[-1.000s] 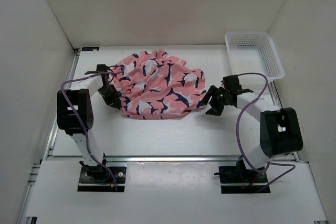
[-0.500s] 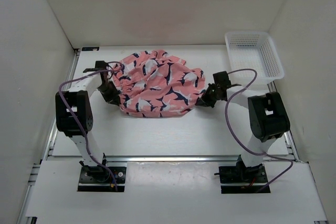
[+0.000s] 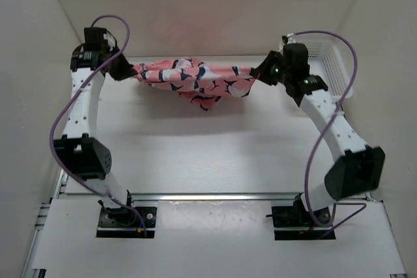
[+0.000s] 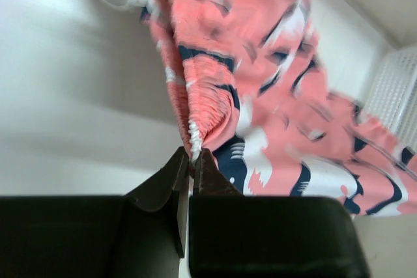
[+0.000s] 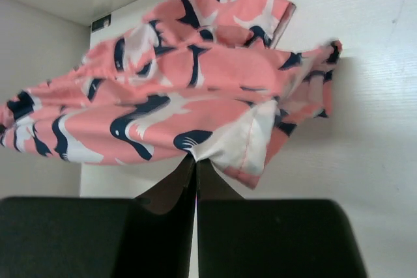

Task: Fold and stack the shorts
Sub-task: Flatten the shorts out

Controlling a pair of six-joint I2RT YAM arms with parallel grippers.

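While aloft, shorts (image 3: 192,79) nr basket (image 3: 337,63)

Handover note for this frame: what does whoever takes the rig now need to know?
The left gripper is shut on the shorts, jaws pinching the gathered waistband edge.
The right gripper is shut on the opposite edge.
The shorts hang stretched between them over the far side of the table, bunched, with the middle sagging.
The white mesh basket sits far right, beside the right arm.
Done: both grasps. Left: lay flat, fold, stack; no fold is visible yet.
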